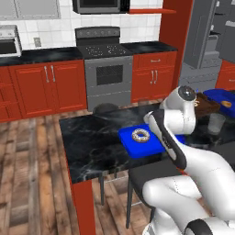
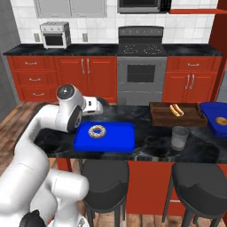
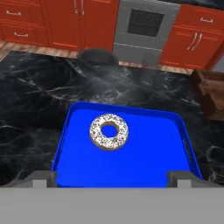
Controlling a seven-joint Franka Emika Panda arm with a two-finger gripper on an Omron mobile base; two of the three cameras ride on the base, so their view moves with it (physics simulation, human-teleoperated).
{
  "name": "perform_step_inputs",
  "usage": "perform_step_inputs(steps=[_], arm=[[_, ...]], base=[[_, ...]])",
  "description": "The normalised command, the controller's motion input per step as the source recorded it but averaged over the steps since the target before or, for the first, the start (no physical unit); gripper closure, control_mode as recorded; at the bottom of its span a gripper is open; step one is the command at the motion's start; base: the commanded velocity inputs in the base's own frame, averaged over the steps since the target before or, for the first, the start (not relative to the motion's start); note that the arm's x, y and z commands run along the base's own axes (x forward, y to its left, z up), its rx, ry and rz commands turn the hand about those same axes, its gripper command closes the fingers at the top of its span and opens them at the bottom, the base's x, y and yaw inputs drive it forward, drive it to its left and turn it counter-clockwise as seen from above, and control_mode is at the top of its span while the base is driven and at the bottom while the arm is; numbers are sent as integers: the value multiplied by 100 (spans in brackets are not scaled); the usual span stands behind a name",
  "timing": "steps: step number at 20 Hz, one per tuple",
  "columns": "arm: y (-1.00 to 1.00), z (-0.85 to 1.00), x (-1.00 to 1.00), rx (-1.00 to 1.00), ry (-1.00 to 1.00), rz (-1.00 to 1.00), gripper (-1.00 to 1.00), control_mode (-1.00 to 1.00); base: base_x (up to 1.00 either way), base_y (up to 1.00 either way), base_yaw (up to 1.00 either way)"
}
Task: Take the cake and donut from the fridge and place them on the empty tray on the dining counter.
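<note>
The donut (image 3: 109,131), a ring with white speckled icing, lies flat on the blue tray (image 3: 148,157), a little left of its middle. That tray (image 2: 117,142) rests on the dining counter (image 2: 57,139), near its left end, with the donut (image 2: 97,131) on it. My gripper (image 3: 113,177) hangs open above the tray's near edge, with nothing between its fingertips (image 3: 43,177) and the donut lying clear ahead of them. From the left base the donut (image 1: 140,135) and tray (image 1: 133,147) show beside my arm. The grey fridge (image 1: 202,36) stands at the far right. The cake is out of view.
A dark brown board (image 2: 195,119) with a hot dog (image 2: 176,109) lies right of the tray. A glass (image 2: 179,137) stands in front of it. Another blue tray (image 2: 213,126) holds a tan item at the far right. Two dark stools (image 2: 105,177) stand at the counter.
</note>
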Motion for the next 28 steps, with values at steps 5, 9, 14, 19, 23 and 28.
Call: perform_step_inputs(steps=[5,9,14,19,23,28], arm=[[-22,98,-100,0,-18,-7,-100,-100],[-1,78,-100,0,-15,-1,-100,-100],[0,60,-100,0,-4,0,-100,-100],[0,16,-97,0,0,0,-100,-100],[0,0,-74,0,0,-3,-100,-100],[0,-1,-34,0,-2,-1,-100,-100]], base=[[0,0,0],[0,0,0],[0,0,0],[0,0,0],[0,0,0],[0,0,0]])
